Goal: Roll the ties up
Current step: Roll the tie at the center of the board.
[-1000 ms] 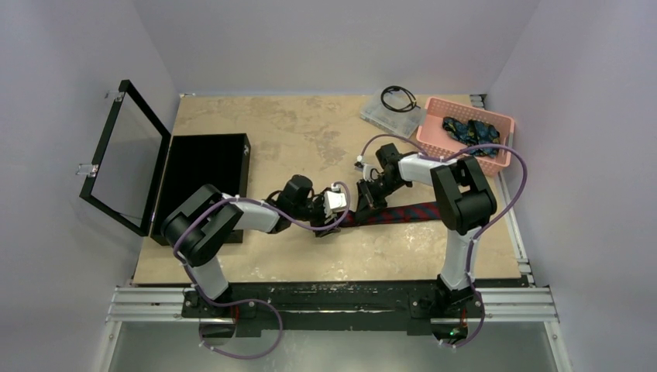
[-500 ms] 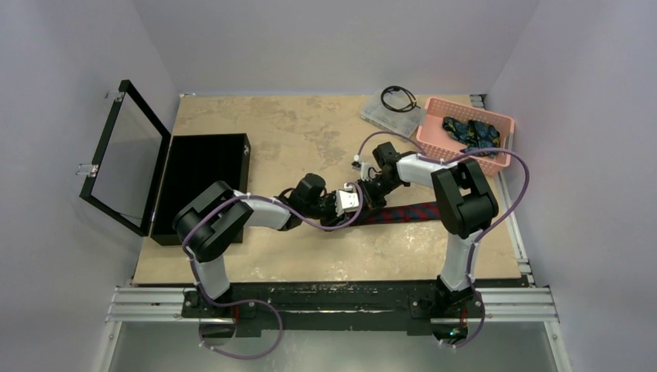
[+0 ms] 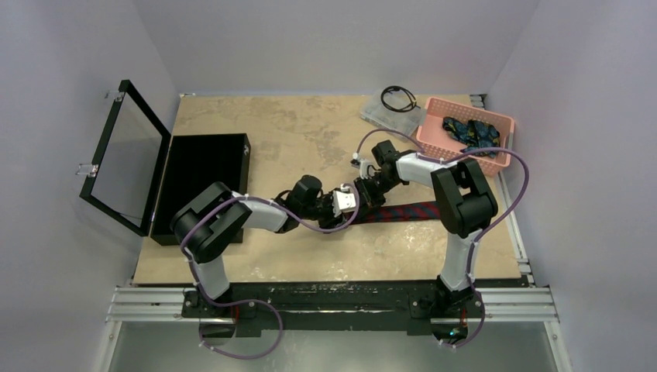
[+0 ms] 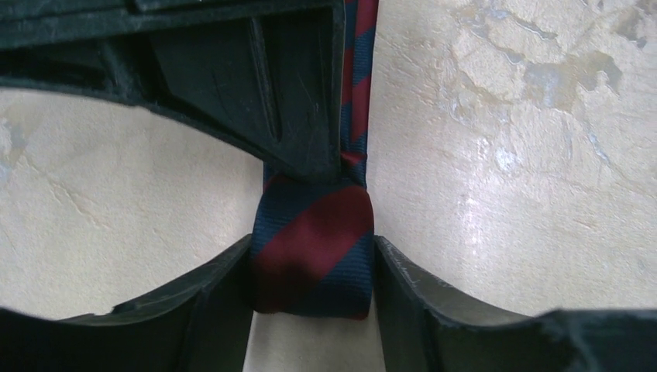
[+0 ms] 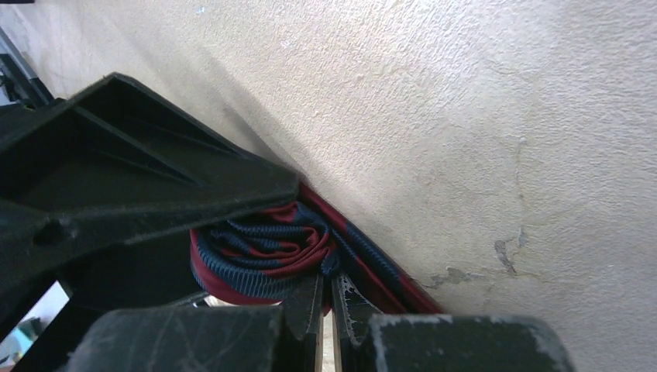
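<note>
At the far left the black case (image 3: 203, 159) stands with its lid open; I cannot make out what lies inside. Mid-table, my left gripper (image 3: 342, 203) clasps the started roll of the maroon striped tie (image 3: 411, 211), one finger pressed to each side. Just right of it, my right gripper (image 3: 370, 191) is closed tight, its tips at the roll's open end; I cannot tell whether they pinch cloth. Further right, the rest of that tie lies flat on the table (image 3: 310, 128), so I judge this roll only a few turns in. Furthest right, the blue-green ties (image 3: 469, 132) sit bunched in the pink basket (image 3: 463, 157), not yet rolled.

My left wrist view shows the roll square between my fingers (image 4: 225, 294), with the flat strip running on beyond it. My right wrist view alone shows the spiral layers. The overhead view shows the case, the basket and the unrolled length.
</note>
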You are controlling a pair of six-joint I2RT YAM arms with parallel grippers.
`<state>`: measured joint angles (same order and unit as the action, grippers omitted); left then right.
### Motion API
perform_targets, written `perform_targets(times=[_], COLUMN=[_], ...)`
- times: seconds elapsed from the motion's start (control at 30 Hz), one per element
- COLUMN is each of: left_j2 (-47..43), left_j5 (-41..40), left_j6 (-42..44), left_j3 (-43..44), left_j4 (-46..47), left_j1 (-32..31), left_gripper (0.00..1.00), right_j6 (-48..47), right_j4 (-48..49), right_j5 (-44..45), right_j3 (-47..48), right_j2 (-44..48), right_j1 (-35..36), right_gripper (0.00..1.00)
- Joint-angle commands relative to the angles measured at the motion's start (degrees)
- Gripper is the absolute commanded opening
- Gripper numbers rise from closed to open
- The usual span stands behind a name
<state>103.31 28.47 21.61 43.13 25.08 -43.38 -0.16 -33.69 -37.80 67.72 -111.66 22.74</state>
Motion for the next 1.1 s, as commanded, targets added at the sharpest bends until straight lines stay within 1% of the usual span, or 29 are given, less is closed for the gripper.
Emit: perform_targets(times=[0.0,0.07,0.13,0.33,0.47,0.57,0.63,0.73,0.83,0.93,1.07], left_j2=[-3.02,-3.78,-3.94,-1.09,-1.24,-2.62,-2.36,-0.08,2.4,4.84,7.82], left_j5=[2.44,3.74,5.14,7.51,9.48,10.53,9.62,7.7,6.41,5.74,4.59], left_j6=[-3.87,-3.98,-3.31,-4.61,-5.07,-6.37,-7.79,-9.74,-10.96,-9.85,-8.21], left_j3=[-4.34,-5.24,-5.62,-2.6,-2.15,-0.81,0.84,2.93,4.28,3.75,2.31], left_j4=[2.32,3.5,4.98,8.73,11.99,11.35,10.49,11.11,11.13,10.71,10.14], left_j1=[2.6,3.6,4.16,3.22,2.08,0.48,-0.59,-1.9,-2.44,-2.42,-2.44], left_gripper=[0.55,0.56,0.53,0.52,0.45,0.39,0.37,0.37,0.41,0.42,0.46], right_j6=[-2.72,-2.99,-3.17,-3.47,-3.87,-4.01,-3.97,-4.0,-3.66,-3.47,-3.35], right_j4=[3.19,3.39,3.65,4.5,4.51,4.66,4.86,5.05,5.71,6.08,6.74], right_j5=[5.99,6.56,6.88,7.37,7.34,7.27,7.05,6.41,5.86,5.26,4.51], right_j3=[-0.9,-1.29,-1.59,-2.15,-1.93,-1.96,-2.06,-2.32,-2.8,-2.82,-3.01], right_j2=[-3.48,-3.78,-3.87,-4.35,-5.11,-5.14,-5.04,-4.84,-4.48,-4.54,-4.62], right_j1=[-0.21,-0.24,-0.24,-0.24,-0.26,-0.25,-0.26,-0.22,-0.24,-0.24,-0.24], right_gripper=[0.0,0.0,0.0,0.0,0.0,0.0,0.0,0.0,0.0,0.0,0.0])
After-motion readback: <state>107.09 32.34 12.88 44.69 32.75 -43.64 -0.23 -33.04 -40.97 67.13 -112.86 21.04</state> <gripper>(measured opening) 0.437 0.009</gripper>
